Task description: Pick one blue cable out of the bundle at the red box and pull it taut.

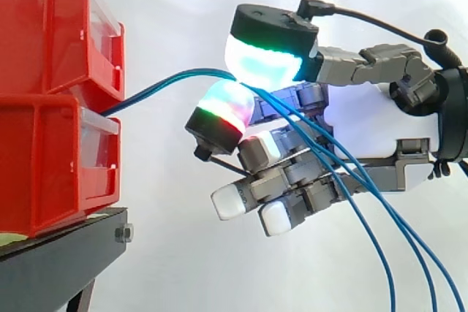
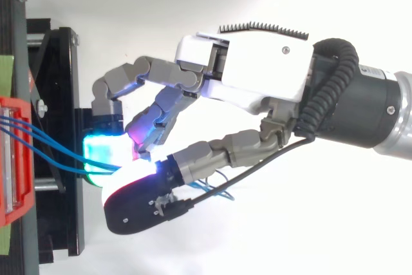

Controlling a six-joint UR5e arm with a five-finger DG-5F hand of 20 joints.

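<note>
Robot hand (image 1: 365, 133) pinches blue cables (image 1: 146, 91) (grip point hidden).

A white curtain (image 1: 168, 20) fills the background, smooth and evenly lit. The light is bright and soft, and the shadows are weak. At the lower left is a black stand (image 1: 66, 250) with a metal bolt (image 1: 123, 234) at its corner. From above, the stand runs along the left edge against plain white.
</note>
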